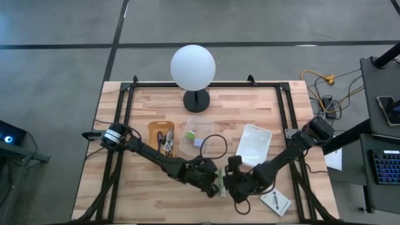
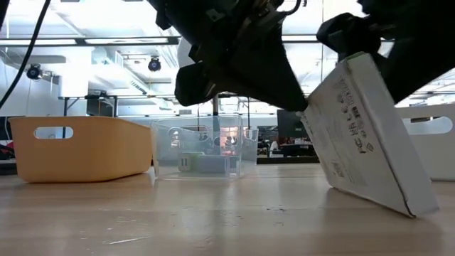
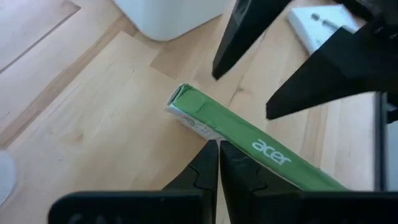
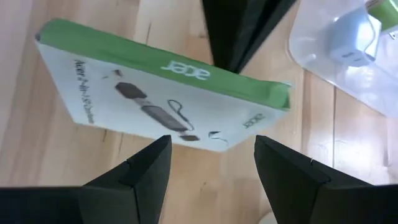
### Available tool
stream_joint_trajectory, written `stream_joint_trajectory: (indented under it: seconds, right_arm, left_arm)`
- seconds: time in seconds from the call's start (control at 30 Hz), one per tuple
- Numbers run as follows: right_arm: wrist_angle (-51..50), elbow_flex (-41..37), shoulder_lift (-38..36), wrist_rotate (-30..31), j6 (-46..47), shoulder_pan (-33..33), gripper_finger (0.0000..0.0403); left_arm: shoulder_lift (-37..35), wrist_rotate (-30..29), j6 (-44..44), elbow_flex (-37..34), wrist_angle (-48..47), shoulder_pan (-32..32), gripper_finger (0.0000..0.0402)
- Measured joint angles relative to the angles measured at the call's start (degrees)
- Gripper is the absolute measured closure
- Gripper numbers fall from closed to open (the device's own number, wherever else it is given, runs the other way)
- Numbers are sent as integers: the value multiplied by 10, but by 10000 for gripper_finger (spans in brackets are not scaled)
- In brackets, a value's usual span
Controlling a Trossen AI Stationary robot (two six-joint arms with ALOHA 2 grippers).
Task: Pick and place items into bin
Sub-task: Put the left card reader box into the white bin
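**Both arms meet over the green-edged box at the front of the table**

I have the two arms close together near the front middle of the wooden table (image 1: 125, 194). Between them stands a flat white printed box (image 4: 143, 99) with a green "acer" edge, tipped on its lower edge on the table; in the low view it leans at a clear slant.

My left gripper (image 3: 218, 163) has its fingers pressed together with no gap, their tips right at the green edge of the box. I cannot tell whether they touch it.

My right gripper (image 4: 211, 165) has its fingers part open. They sit in front of the printed white face, and I see a gap between each finger and the box, so nothing is clamped there.

Farther back on the table I see a clear bin (image 1: 195, 134) holding a green cube (image 1: 189, 134) and a light blue cube (image 1: 198, 142), an orange tray (image 1: 153, 129) with small loose items, and an open white bin (image 1: 253, 145). A second white packet (image 1: 275, 202) lies flat near the front right. The globe lamp (image 1: 193, 67) stands at the back.
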State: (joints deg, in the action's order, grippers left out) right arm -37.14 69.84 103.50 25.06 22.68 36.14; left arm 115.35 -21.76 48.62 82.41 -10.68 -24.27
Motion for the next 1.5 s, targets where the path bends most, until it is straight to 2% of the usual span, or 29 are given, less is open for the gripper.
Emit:
stream_joint_trajectory:
  seconds: [0.7, 0.9, 1.07, 1.4, 1.5]
  right_arm:
    - [-23, 0, -4, 3, 4, 4, 186]
    - [-35, 0, -11, 6, -8, 4, 186]
    - [-43, 0, -14, 6, -66, 4, 186]
    - [-44, 0, -14, 4, -275, 3, 186]
    - [-49, 0, -18, 5, -306, 2, 186]
  left_arm:
    - [19, 13, -10, -3, 32, 7, 402]
    - [27, 28, -10, -3, 75, 8, 402]
    - [27, 28, -17, -3, 77, 13, 402]
    - [27, 28, -24, -3, 82, 14, 402]
    - [27, 28, -24, -3, 88, 14, 402]
